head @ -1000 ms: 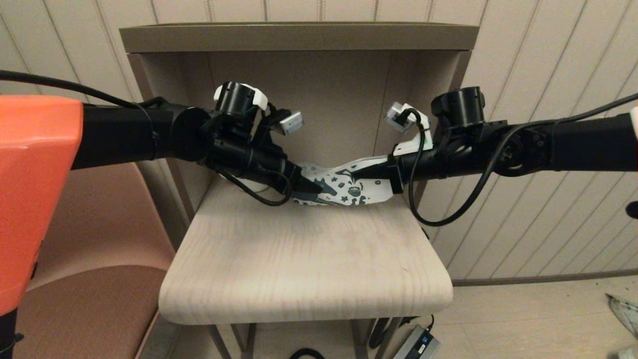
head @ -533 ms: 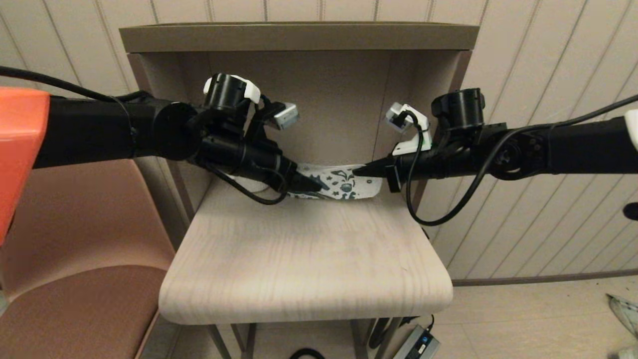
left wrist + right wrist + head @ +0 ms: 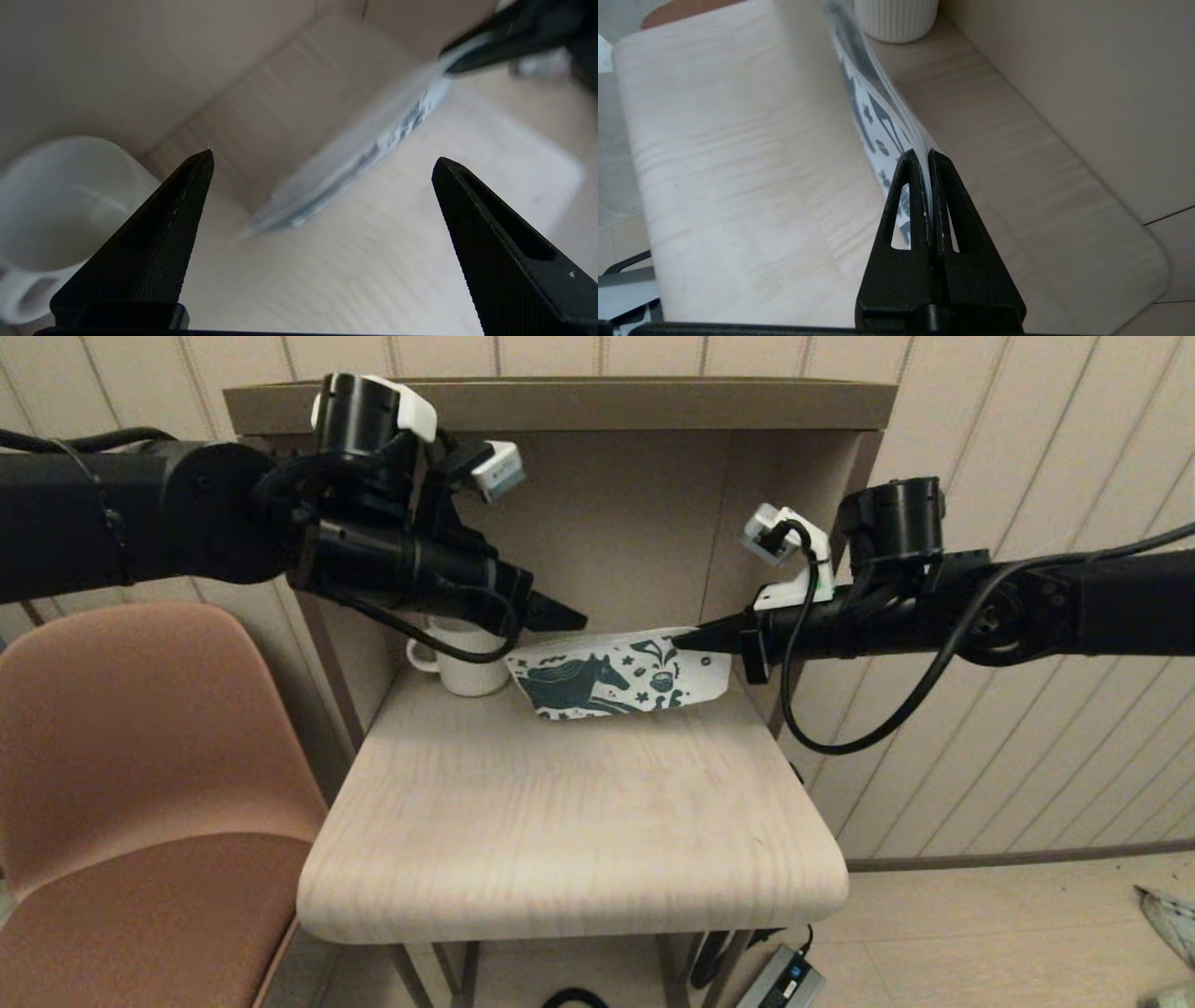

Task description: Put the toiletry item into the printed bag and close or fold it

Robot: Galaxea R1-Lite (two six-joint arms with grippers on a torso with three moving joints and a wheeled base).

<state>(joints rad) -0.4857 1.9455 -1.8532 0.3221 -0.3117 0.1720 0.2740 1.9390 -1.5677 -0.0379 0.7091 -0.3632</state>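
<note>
The right gripper [image 3: 686, 639] pinches the top right edge of the flat white pouch printed with a dark teal horse [image 3: 616, 685], holding it slanted, its lower edge on the pale wood-grain bench [image 3: 579, 821]. The left gripper [image 3: 569, 614] hovers above the pouch's left end, fingers [image 3: 159, 233] spread and empty, beside a white ribbed mug [image 3: 464, 665].

Left fingers [image 3: 187, 219] apart, right fingers [image 3: 920, 186] together

A pale wooden table [image 3: 560, 821] stood in a brown alcove [image 3: 597, 504] against panelled walls [image 3: 1008, 429], a terracotta chair [image 3: 140, 784] beside it
</note>
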